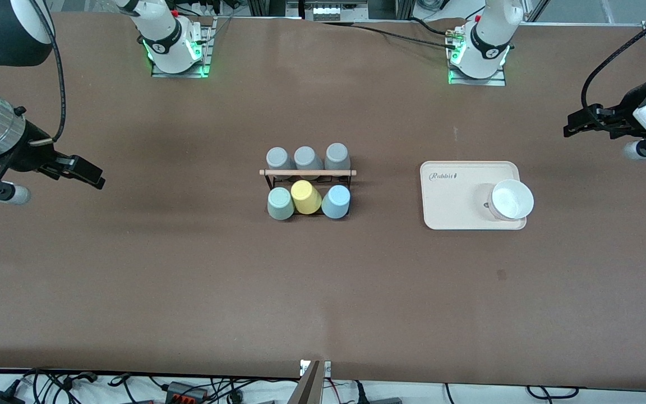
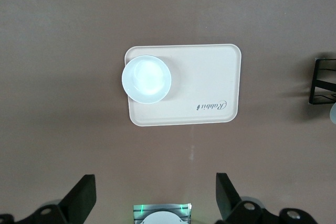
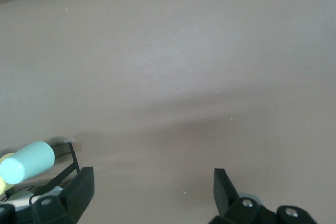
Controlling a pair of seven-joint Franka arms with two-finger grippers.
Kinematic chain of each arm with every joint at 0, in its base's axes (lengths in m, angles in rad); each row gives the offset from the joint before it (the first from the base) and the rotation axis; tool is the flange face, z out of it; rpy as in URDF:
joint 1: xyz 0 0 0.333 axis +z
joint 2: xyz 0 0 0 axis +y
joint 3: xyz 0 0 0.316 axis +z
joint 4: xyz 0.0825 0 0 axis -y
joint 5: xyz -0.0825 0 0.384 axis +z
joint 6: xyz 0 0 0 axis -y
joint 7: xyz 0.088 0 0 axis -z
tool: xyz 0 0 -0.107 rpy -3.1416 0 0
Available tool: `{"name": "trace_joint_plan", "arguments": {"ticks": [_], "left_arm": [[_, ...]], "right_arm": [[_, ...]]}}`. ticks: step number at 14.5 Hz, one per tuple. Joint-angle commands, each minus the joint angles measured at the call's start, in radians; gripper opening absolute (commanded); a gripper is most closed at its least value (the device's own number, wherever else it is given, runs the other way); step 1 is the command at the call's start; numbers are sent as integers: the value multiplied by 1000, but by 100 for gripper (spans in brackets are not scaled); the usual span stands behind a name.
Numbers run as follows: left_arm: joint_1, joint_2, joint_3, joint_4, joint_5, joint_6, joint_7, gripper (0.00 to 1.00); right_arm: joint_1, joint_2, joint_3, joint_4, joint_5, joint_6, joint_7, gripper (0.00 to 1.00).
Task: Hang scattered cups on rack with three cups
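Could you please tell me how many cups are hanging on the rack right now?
6. Three grey cups hang on the rack toward the robots; green cup, yellow cup, blue cup hang nearer the front camera.

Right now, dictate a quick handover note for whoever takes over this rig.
Left gripper: open, holding nothing, up in the air at the left arm's end of the table, over bare table beside the cream tray, which holds a white bowl. Arm waits.
Right gripper: open, holding nothing, over bare table at the right arm's end. Arm waits.
Rack: mid-table, six cups on its pegs. The mint-green cup, yellow cup and light blue cup hang in the row nearer the front camera, three grey cups in the farther row.
Done: all three scattered cups hung. Left: nothing visible.
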Motion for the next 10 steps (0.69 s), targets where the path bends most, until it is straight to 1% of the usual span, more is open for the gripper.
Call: {"name": "trace_joint_plan", "arguments": {"ticks": [1, 2, 3, 6, 10], "left_arm": [[8, 9, -4, 28, -15, -20, -6, 100], [8, 8, -4, 28, -15, -20, -6, 100], [8, 8, -4, 28, -15, -21, -6, 100], [8, 8, -4, 29, -15, -20, -6, 100], [8, 8, -4, 29, -12, -20, -6, 100]], "right_arm": [[-23, -12, 22, -10, -3, -19, -28, 100], [-23, -14, 22, -18, -38, -35, -68, 100], [-25, -14, 22, -18, -58, -49, -150, 100], [-32, -18, 21, -21, -54, -85, -168, 100], [-51, -24, 15, -35, -52, -95, -170, 100]]}}
